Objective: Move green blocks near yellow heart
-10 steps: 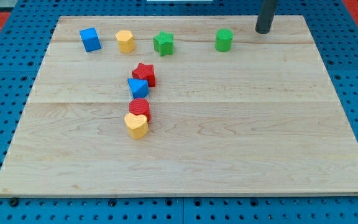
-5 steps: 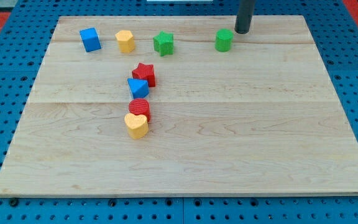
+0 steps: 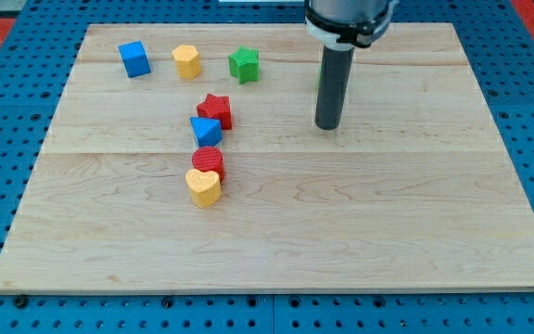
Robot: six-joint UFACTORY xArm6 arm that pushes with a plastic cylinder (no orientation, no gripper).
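Note:
The yellow heart [image 3: 204, 186] lies at the board's left middle, touching a red round block [image 3: 209, 160] just above it. A green star-shaped block [image 3: 244, 64] sits near the view's top. My tip [image 3: 327, 126] rests on the board to the right of the centre, far right of the heart and below-right of the green star. The second green block is almost wholly hidden behind my rod; only a thin green sliver [image 3: 320, 82] shows at the rod's left edge.
A red star [image 3: 215, 109] and a blue triangle [image 3: 206, 131] stand in a column above the red round block. A blue cube [image 3: 134, 57] and a yellow hexagon [image 3: 186, 61] sit at the top left. The wooden board [image 3: 387, 232] lies on a blue pegboard.
My rod has moved left and then down the view, from the top right edge to right of centre. The green block that stood at the top is now hidden behind the rod.

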